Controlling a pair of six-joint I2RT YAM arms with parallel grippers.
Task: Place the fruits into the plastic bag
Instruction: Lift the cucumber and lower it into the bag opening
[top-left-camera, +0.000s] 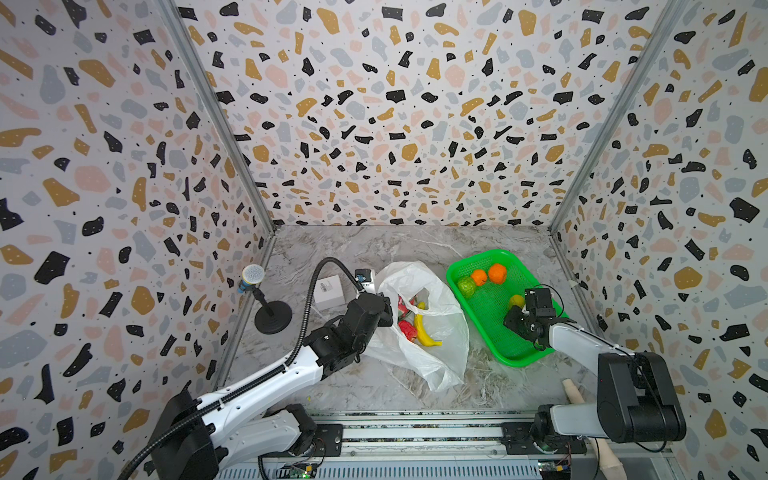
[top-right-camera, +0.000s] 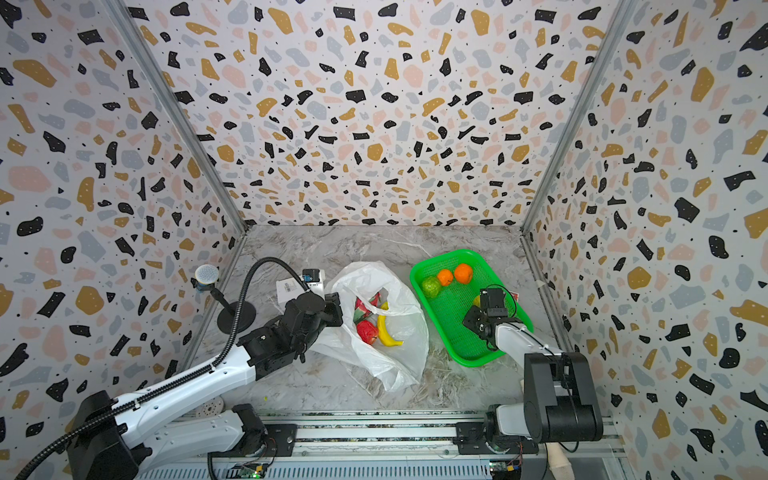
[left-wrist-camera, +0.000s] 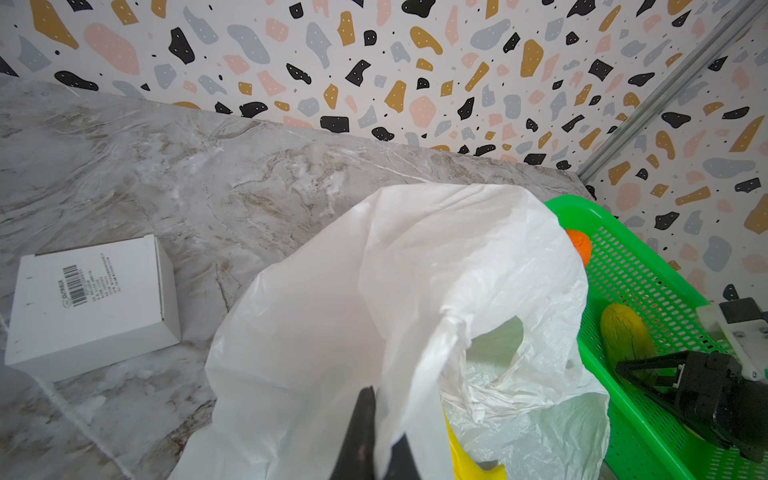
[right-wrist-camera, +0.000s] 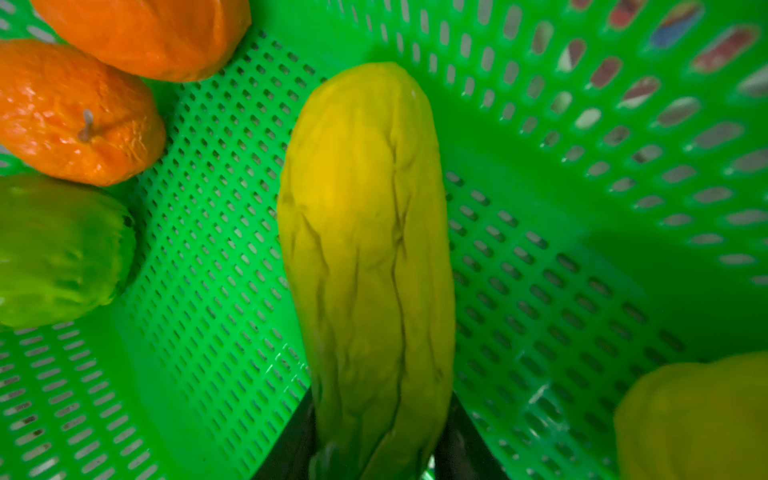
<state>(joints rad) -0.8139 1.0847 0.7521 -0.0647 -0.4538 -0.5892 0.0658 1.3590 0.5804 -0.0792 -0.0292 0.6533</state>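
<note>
While the left gripper (left-wrist-camera: 376, 415) is pinched fully shut on the rim of the plastic bag (left-wrist-camera: 332, 311), holding that edge up so the mouth gapes, the right gripper (right-wrist-camera: 376, 436) is down inside the green tray (right-wrist-camera: 582, 249).

Right jaws: partway closed, one finger on each side of the near end of the yellow-green oblong fruit (right-wrist-camera: 365, 232), both pressed against its skin. Fruit runs lengthwise over the tray floor. Can't tell whether it rests on the floor or is off it.

Bag sits on the marble table (top-left-camera: 374, 249) in both top views. It's between the white box (top-left-camera: 330, 291) and the tray, just beside the tray's left rim, closed end trailing toward the arm bases. Seen through the mouth: banana (top-left-camera: 424, 332), red fruit (top-left-camera: 407, 328) and dragon fruit (top-left-camera: 405, 305), bunched together and touching.

Rest of the tray: two oranges (top-left-camera: 478, 277) (top-left-camera: 497, 273) touching each other at the far end, green fruit (top-left-camera: 466, 286) right beside them. Yellow round fruit (right-wrist-camera: 698, 415) shows only at the edge of the right wrist view, near the oblong one but apart from it.

Microphone (top-left-camera: 253, 276) on its stand is at the left wall, well apart from the bag.
</note>
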